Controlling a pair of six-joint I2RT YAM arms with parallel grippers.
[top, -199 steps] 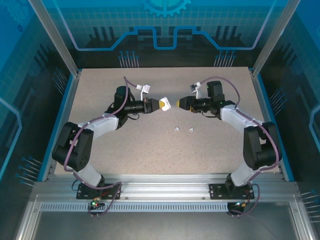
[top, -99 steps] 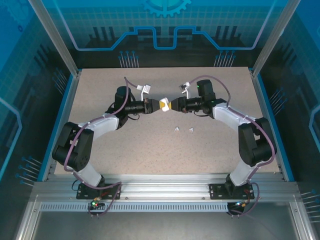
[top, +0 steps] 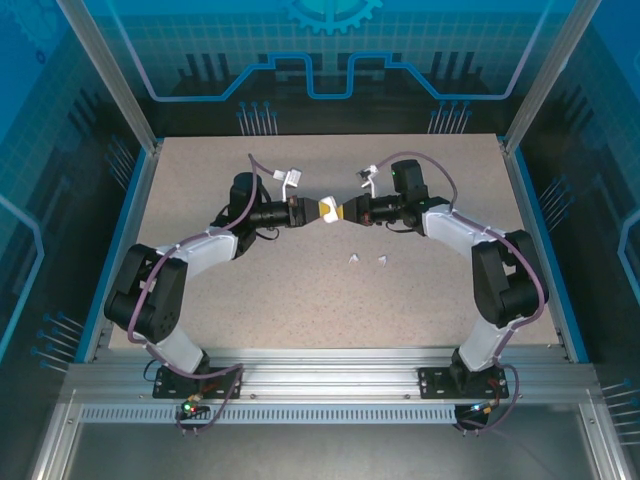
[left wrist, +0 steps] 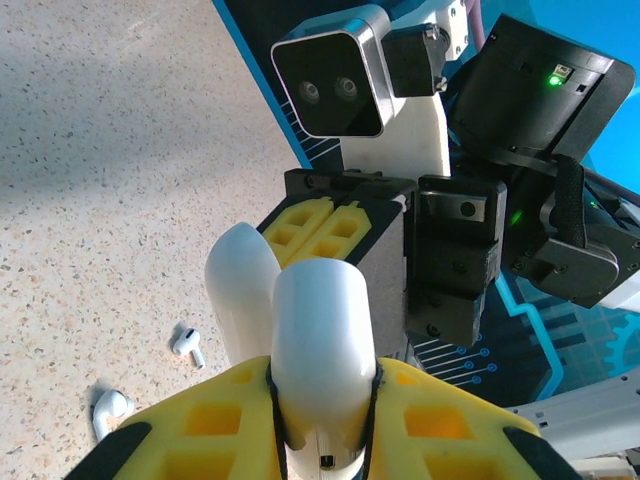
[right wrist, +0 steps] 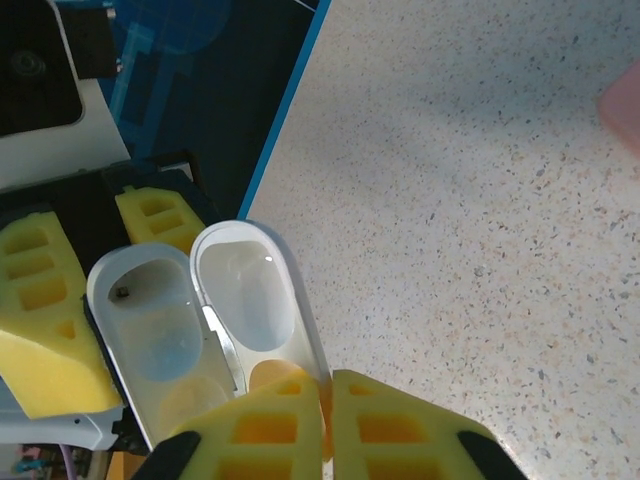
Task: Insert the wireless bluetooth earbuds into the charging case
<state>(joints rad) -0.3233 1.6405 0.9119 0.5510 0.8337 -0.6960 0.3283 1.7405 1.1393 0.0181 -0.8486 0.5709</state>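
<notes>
My left gripper (left wrist: 322, 415), with soft yellow ribbed pads, is clamped round the glossy white pebble-shaped plastic charging case (left wrist: 322, 330); its lid stands open, with smooth hollows inside both halves; my right gripper (right wrist: 326, 405) is closed tight at the lid's rim, and I cannot tell whether it nips it; a small white plastic earbud (left wrist: 187, 343) and its twin (left wrist: 108, 408) lie apart on the speckled beige table (top: 300, 310), nearer my bases.

A: Where's the charging case (top: 327, 209)?
B: Mid-table, raised, between the left gripper (top: 318, 210) and the right gripper (top: 343, 211).
A: And the earbuds (top: 354, 258)?
B: Two lie on the table (top: 300, 310) side by side, nearer the arm bases and just right of the case.
</notes>
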